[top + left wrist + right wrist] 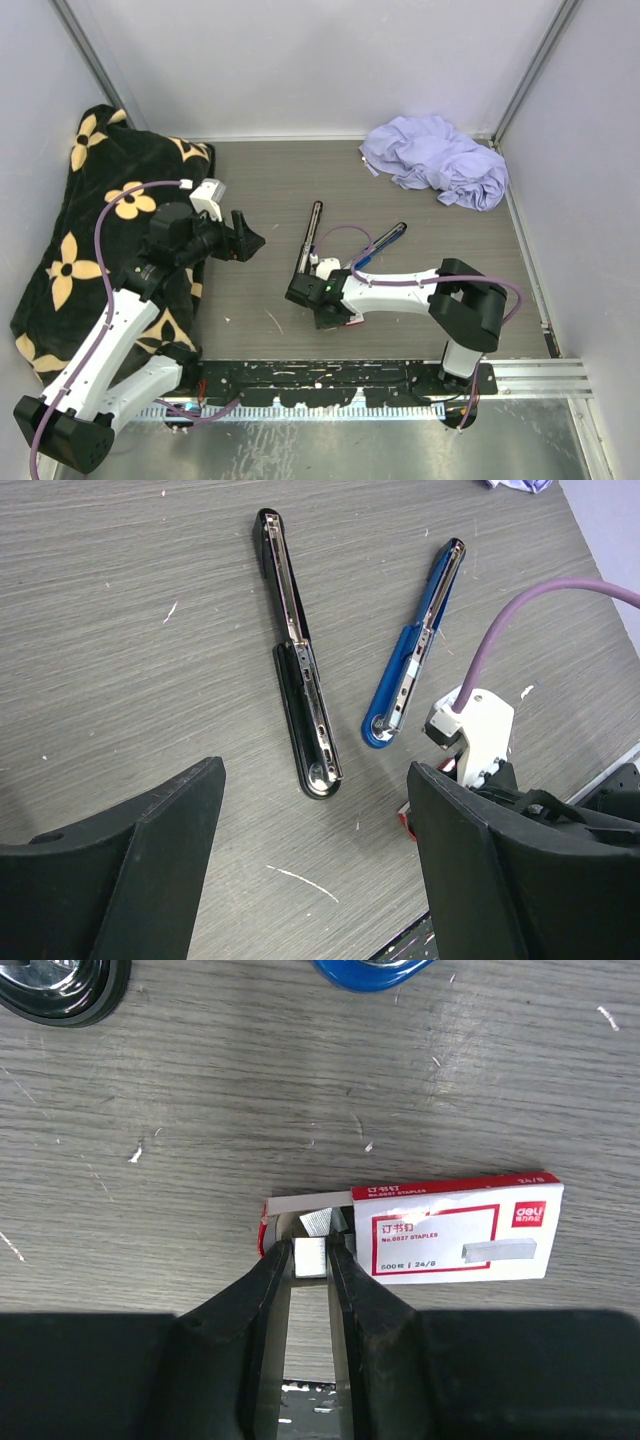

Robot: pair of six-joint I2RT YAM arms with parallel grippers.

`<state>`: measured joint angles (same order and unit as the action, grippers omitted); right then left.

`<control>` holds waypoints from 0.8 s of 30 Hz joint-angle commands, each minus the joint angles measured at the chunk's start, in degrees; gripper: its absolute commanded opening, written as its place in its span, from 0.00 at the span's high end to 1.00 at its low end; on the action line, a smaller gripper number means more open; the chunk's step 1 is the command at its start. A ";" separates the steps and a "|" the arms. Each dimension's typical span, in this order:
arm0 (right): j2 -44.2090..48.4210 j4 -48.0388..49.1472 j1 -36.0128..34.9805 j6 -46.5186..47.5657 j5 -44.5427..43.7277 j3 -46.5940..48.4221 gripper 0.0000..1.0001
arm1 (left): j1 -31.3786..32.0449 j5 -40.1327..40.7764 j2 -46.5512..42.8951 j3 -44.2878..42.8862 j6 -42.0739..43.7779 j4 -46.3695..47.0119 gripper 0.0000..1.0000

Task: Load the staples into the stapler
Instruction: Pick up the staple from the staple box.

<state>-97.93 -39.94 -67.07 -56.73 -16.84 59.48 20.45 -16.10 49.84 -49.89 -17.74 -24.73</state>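
The right jaws are clenching on a short silvery strip at the open end of the staples; this white box with the red label is lying flat on the tabletop, reaching away to the right of the fingers in the wrist view; its flap is standing open just ahead of the fingertips. Further ahead of these jaws, the rounded end of the black stapler is showing to the left and the end of the blue stapler slightly to the right, both well apart from the box.

The left jaws are hanging spread wide above the tabletop, gripping nothing; the black stapler, folded out flat, is lying ahead of them with its near end showing between the two fingers; the blue stapler, also opened, is lying ahead and to the right, apart from the black one.

A flowered black blanket is lying behind and beneath the left arm; a crumpled lavender cloth is sitting far beyond the right jaws, in the corner.
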 commanded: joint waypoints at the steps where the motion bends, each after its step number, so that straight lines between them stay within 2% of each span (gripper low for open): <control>1: -1.27 -0.53 -0.26 -0.54 -1.10 1.81 0.72 | -0.31 -0.79 -1.39 -0.07 -0.28 1.09 0.24; 5: -1.74 -1.05 -0.26 -0.48 -1.61 1.95 0.72 | -0.30 -0.71 -1.54 -0.12 -0.33 1.09 0.24; 11: 0.10 -1.54 -0.26 0.06 -3.00 2.39 0.80 | -0.32 -0.44 -1.63 -0.12 -0.19 1.02 0.24; 17: 3.92 -4.77 -0.07 1.87 -5.10 6.46 0.81 | -0.32 0.18 -1.88 -0.04 -0.03 0.91 0.24; 24: 8.72 -6.19 5.37 3.53 -4.96 5.92 0.80 | -0.32 0.83 -1.85 -0.11 0.12 0.82 0.24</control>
<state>-94.00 -44.10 -65.08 -54.35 -19.27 64.66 20.45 -15.79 49.45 -49.87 -17.72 -24.73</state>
